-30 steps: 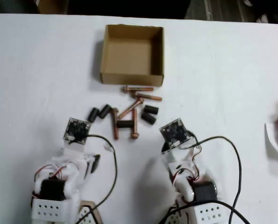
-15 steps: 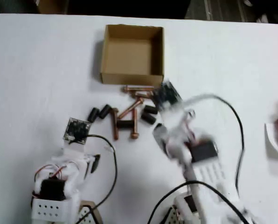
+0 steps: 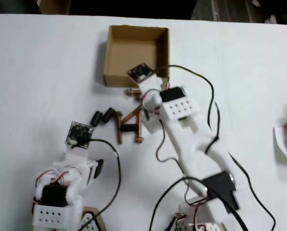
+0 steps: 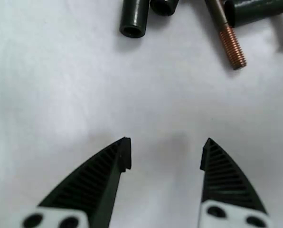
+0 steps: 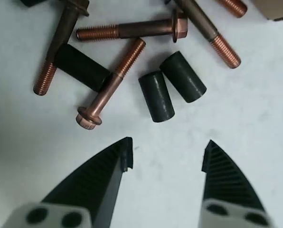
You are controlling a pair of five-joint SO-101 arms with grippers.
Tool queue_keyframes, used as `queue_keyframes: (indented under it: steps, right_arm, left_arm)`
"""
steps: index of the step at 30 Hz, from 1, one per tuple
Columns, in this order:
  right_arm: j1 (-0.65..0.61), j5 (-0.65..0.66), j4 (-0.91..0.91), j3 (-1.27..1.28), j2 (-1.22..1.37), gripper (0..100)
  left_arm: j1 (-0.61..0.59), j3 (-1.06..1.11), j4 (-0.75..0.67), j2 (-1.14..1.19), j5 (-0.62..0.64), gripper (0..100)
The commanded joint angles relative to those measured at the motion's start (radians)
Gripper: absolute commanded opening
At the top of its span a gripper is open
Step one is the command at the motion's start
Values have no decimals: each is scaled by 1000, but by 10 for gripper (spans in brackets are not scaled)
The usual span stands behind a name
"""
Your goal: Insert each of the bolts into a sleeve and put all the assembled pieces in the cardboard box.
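Your right gripper hangs with its jaws spread wide. Two black sleeves lie side by side just beyond its tips, with copper bolts scattered past them. Your left gripper gapes just as wide over the white table, with three further sleeves well ahead of it. Look to the high view for the cardboard box, which stands just behind the pile with the right arm stretched up to its front wall.
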Motion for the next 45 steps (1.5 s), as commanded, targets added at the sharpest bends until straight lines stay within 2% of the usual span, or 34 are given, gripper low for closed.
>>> queue_keyframes:
  steps: [1, 9, 16, 25, 28, 34, 41, 45]
  right_arm:
    - [-39, 12, -4, -61, 48, 240]
    - [-73, 9, -119, -61, 176, 238]
    - [-68, 15, -174, -63, 242, 238]
    - [-30, 15, -240, -63, 275, 238]
    - [-13, 15, -259, -63, 303, 238]
    - [-12, 15, -255, -110, 375, 238]
    - [-16, 14, -163, -255, 467, 235]
    - [-12, 14, -116, -319, 521, 193]
  left_arm:
    - [12, 18, 5, -11, -5, 257]
    - [8, 18, -11, -11, -5, 257]
    - [-21, 13, -242, -11, -3, 256]
    - [-32, 16, -413, -11, -2, 256]
    - [-71, 18, -462, -11, -2, 256]
    - [-118, 18, -502, -6, 98, 256]
    - [-117, 18, -496, -5, 98, 257]
    - [-115, 18, -480, -3, 98, 258]
